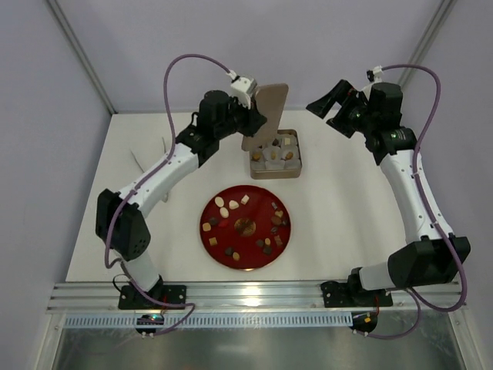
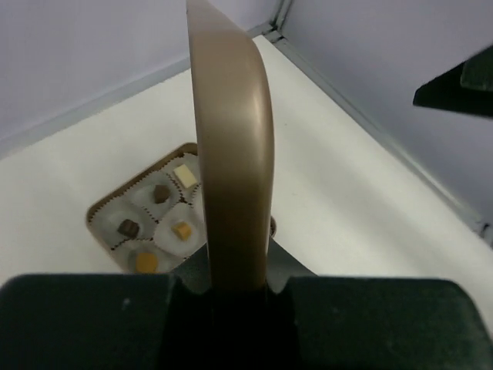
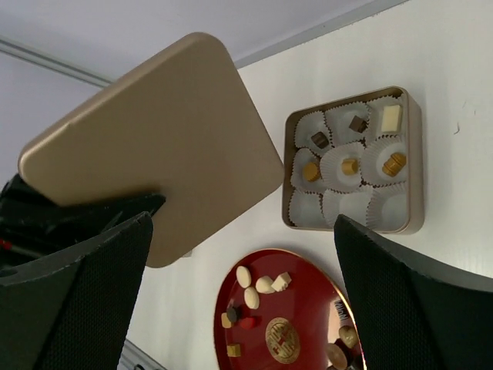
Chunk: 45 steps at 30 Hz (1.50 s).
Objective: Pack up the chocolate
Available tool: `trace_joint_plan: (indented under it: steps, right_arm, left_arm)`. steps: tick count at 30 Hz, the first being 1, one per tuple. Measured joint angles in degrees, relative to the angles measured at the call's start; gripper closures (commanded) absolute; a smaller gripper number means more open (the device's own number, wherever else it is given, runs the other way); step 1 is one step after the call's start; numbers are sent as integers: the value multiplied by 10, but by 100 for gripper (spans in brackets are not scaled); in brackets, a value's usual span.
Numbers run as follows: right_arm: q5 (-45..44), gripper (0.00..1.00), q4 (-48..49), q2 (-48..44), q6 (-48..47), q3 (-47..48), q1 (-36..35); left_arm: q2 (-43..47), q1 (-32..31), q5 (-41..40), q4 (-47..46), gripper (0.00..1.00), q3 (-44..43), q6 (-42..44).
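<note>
Box holding six chocolates (in paper cups), left claw clamping lid, right claw apart

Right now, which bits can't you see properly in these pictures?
- Left wrist view: the tan square lid, seen edge-on, hides the right-hand cups of the tan square box.
- Right wrist view: the round red plate is cut off by the bottom edge and partly hidden behind the right gripper.
- Top view: the chocolates on the plate are too small to count surely.
</note>
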State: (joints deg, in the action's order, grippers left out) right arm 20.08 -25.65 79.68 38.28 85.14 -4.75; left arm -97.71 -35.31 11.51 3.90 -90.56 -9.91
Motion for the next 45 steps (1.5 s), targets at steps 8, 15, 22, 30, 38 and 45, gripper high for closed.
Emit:
trace_joint_plan:
  steps: [8,15,22,30,38,45]
  right_arm:
    - [-4,0,31,97,-74,-16,0]
    - [8,0,55,189,-91,-29,0]
    - [17,0,78,231,-90,-29,0]
    - [24,0,97,266,-86,-29,0]
    - [26,0,104,295,-84,-29,0]
    - [28,0,109,313,-83,-28,0]
  left_arm:
    - [-184,72,226,-10,99,-101,-249]
    - [-313,101,334,-181,97,-93,-486]
    - [-377,139,360,-330,96,-93,-646]
    - [-414,144,370,-422,93,-100,-728]
    - [-448,143,382,-442,90,-114,-760]
    - [-460,143,393,-435,89,-124,-765]
